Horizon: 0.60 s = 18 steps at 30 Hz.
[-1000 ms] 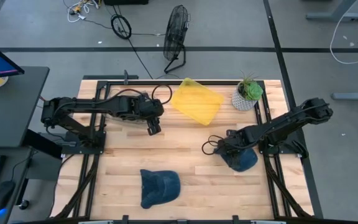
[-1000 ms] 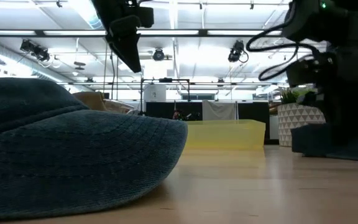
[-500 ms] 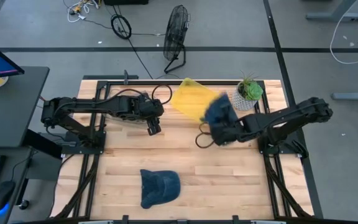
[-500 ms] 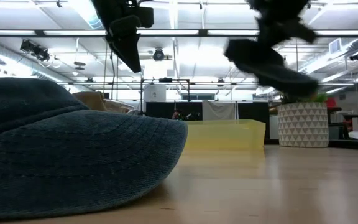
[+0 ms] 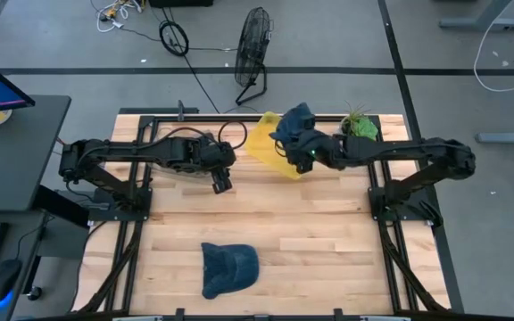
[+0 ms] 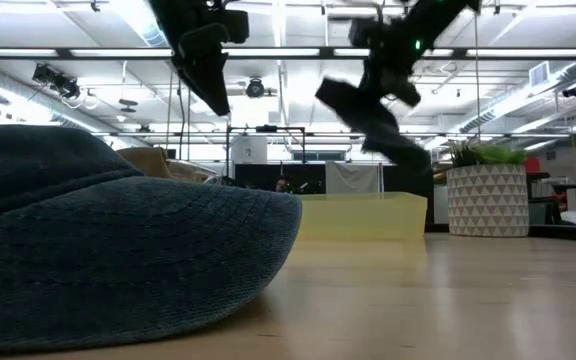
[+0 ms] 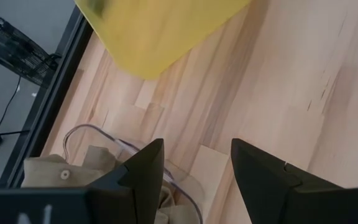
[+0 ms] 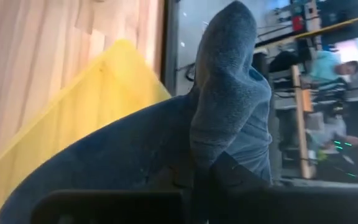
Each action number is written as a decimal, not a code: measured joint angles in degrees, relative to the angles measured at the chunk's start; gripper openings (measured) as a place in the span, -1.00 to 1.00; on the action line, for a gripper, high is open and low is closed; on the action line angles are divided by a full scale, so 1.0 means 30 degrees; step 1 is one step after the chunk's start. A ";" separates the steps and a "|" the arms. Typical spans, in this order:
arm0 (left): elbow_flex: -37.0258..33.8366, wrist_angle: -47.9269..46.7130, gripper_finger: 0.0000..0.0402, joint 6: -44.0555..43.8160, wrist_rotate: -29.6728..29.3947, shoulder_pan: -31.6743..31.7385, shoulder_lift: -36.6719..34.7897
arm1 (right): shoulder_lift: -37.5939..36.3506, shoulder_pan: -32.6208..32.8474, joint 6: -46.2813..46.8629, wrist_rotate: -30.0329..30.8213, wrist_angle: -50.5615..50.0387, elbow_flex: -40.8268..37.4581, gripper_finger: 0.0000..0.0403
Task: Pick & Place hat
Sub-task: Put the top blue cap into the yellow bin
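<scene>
Two dark blue hats show. One hat [image 5: 230, 267] lies flat on the table near its near edge and fills the left of the low view [image 6: 98, 240]. The other hat [image 5: 294, 123] [image 6: 373, 110] is in the air, held by my right gripper [image 5: 300, 147], which is shut on it over the yellow bin's [image 5: 270, 143] right part. My left gripper [image 5: 221, 181] [image 7: 194, 168] hovers open above bare wood, left of the bin. My right gripper pinches a bunched fold of the hat's cloth [image 8: 222, 143] between its two fingers; the fingertips themselves are hidden by the cloth. The arm reaches in from the table's right. The hat is lifted clear, and its loose part hangs slack over the yellow bin [image 8: 73, 137].
A potted plant in a white patterned pot [image 5: 360, 132] [image 6: 486, 200] stands right of the bin at the far edge. The yellow bin [image 6: 363, 215] sits at the far middle. Bare wood lies between the bin and the near hat. A fan stands beyond the table.
My right gripper has lifted the hat off the table's right side and carried it up, leftward and toward the far edge, and it is now over the yellow bin. The hat has gone from lying on the wood to hanging clear. The near hat has stayed put.
</scene>
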 joint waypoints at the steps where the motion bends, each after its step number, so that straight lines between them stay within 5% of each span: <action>1: 0.0000 0.0108 -0.04 0.0002 0.0000 -0.0003 0.0000 | 0.0033 -0.0428 -0.0235 -0.0534 0.0658 -0.0493 -0.95; 12: 0.0000 0.0431 -0.04 0.0015 0.0000 0.0005 0.0000 | 0.0033 -0.2530 -0.5162 -0.4187 1.2520 -0.7488 -0.95; 18: 0.0000 0.0424 -0.04 0.0000 0.0000 0.0005 0.0000 | 0.0026 -0.3128 -0.4854 -0.4353 1.2822 -0.9079 -0.94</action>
